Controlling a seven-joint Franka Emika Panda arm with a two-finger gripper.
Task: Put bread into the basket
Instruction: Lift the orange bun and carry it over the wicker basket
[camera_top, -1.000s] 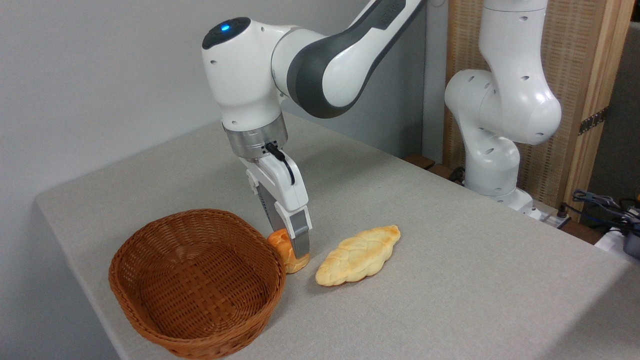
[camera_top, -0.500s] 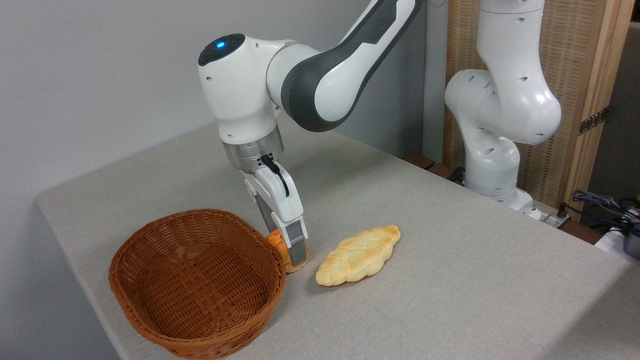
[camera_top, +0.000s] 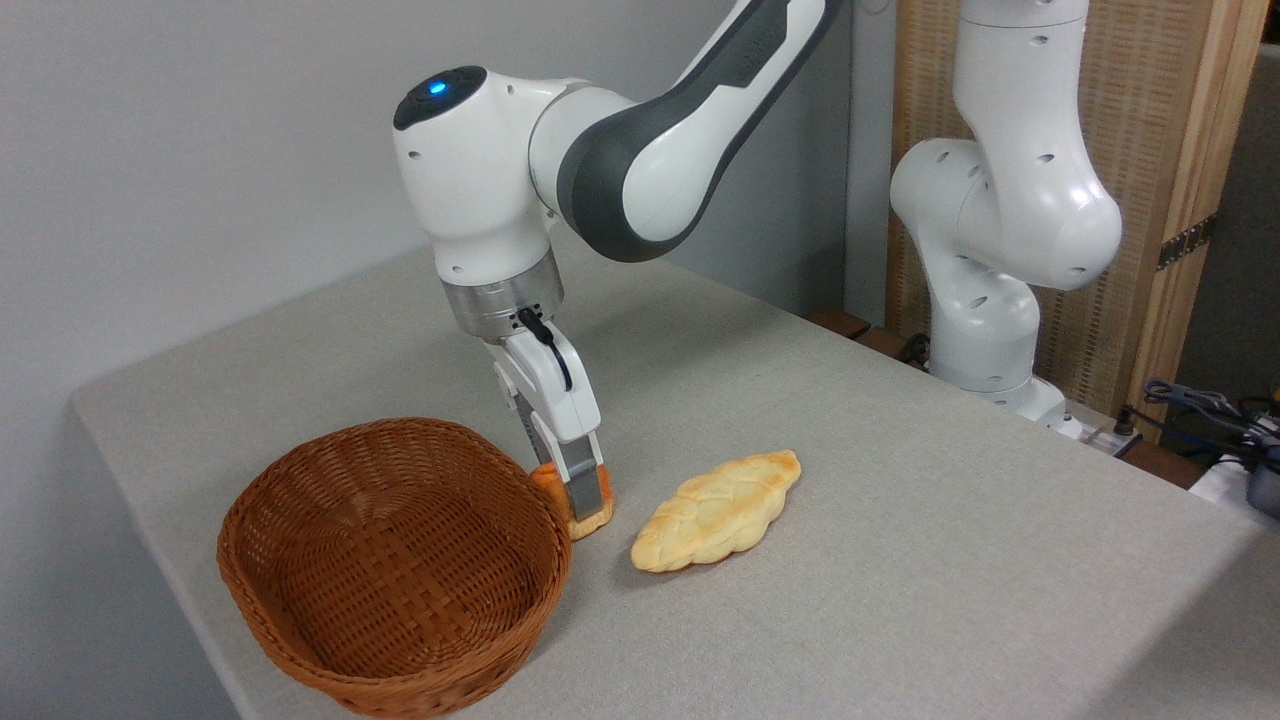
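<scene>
Grey table: end effector grips bread (beside basket).

small glossy orange-brown bread (partly hidden) touches the empty reddish-brown wicker basket outside.

1. A plain pale grey wall fills the left and far side.
2. A table covered in light grey cloth spans the scene, its far-left corner rounded.
3. A woven cane panel in a light wood frame stands at the far right.
4. Dark cables lie low at the right edge.
5. Soft, even light casts faint shadows.
</scene>
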